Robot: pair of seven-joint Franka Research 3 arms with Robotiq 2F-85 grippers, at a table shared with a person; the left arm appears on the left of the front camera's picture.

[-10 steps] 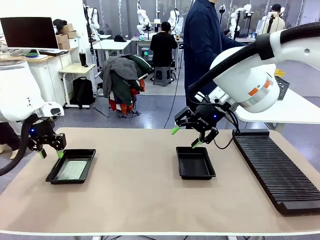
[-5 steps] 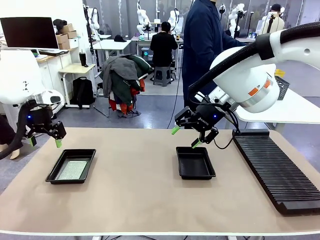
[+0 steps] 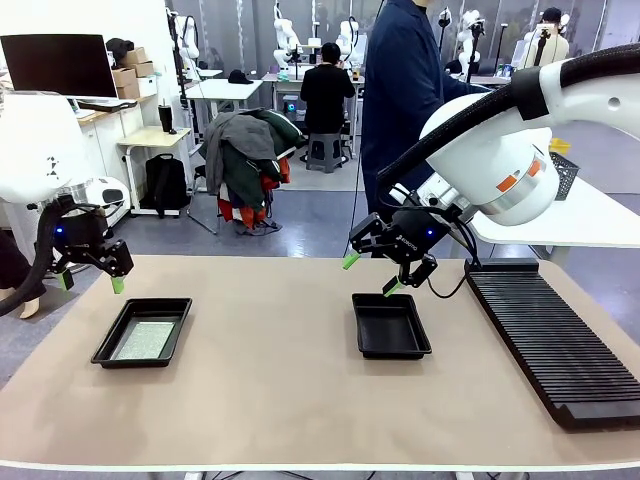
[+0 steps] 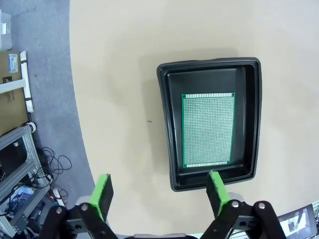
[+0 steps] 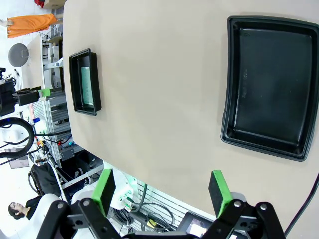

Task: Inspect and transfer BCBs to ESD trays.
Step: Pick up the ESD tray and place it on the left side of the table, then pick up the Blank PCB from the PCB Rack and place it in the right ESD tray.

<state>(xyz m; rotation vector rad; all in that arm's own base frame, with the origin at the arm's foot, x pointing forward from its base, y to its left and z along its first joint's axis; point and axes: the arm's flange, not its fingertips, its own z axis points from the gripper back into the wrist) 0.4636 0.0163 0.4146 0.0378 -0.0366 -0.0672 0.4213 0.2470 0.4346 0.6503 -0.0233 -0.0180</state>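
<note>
We log one BCB [image 4: 208, 130] lying flat inside the left ESD tray [image 4: 168, 149]; left gripper [image 3: 90, 282], released and empty, held high beside it, likely to view it for inspection; right gripper [image 3: 369, 276], also released, hovers over the bare right ESD tray [image 3: 390, 330], we judge awaiting a board.

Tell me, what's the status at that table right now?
Left gripper open, raised near left tray. Right gripper open, above right tray, which is empty. One BCB flat in left tray. Nothing blocking either tray.
</note>
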